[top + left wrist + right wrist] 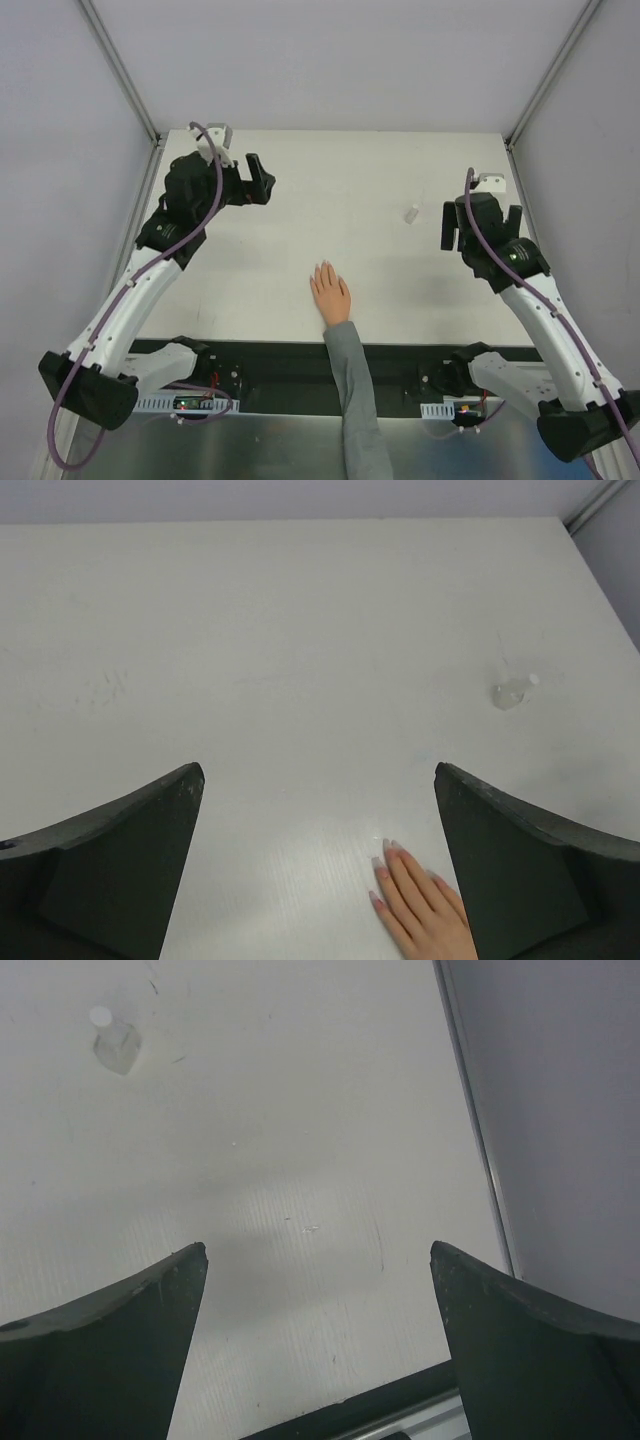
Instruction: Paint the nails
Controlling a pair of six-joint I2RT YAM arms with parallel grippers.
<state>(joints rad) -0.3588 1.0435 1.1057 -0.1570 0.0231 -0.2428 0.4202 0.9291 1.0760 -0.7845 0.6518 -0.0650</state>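
Pale nails point(385, 846) are lying flat by the table's point(300, 225) near edge, and with left gripper point(318, 775) and right gripper point(318, 1250) both gaping wide and empty, I am judging the left one should be closing squarely on the bottle point(115, 1042) first, slowly, without toppling it.

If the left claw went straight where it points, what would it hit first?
Likely just the bare white tabletop. The open left gripper aims past the pale peach-pink hand, though depth is unclear.
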